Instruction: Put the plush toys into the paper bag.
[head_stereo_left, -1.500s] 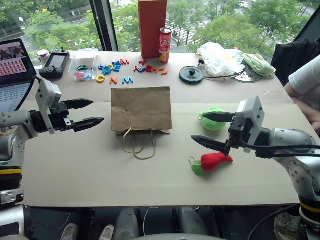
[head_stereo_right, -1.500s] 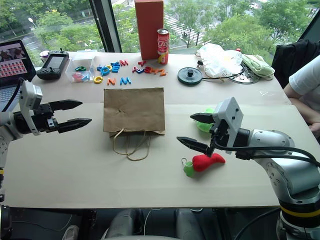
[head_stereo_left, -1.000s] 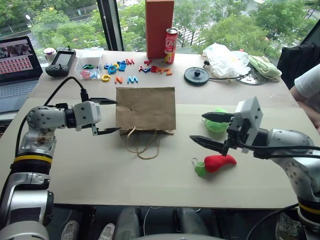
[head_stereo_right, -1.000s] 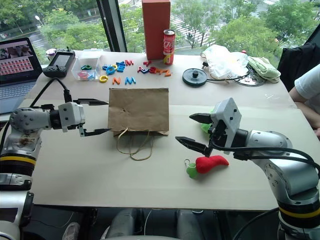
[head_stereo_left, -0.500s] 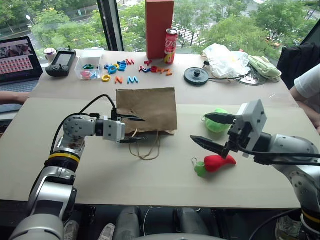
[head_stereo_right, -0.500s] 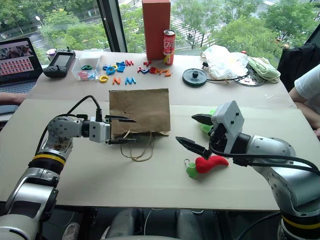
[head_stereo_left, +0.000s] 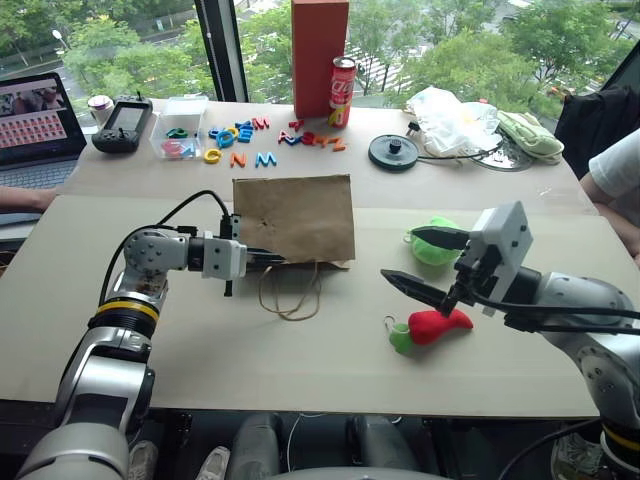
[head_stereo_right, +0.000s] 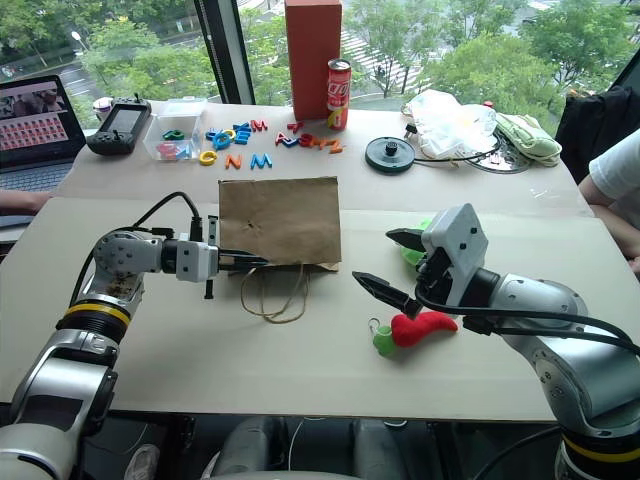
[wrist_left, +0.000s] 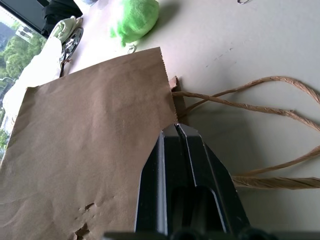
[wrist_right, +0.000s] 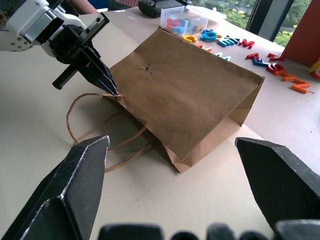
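Two toys lie under my wide-open right gripper (head_stereo_left: 426, 258), red chili toy (head_stereo_left: 430, 326) nearest, green one (head_stereo_left: 432, 243) behind, while my left gripper (wrist_right: 111, 89) pinches the flat paper bag (head_stereo_left: 295, 217) mouth corner.

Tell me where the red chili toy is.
The red chili toy lies on the table's right side, below the open right gripper, near the round green toy.

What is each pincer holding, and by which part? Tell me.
Left pincer is shut on the paper bag at its open edge's corner, beside the handles. Right pincer holds nothing.
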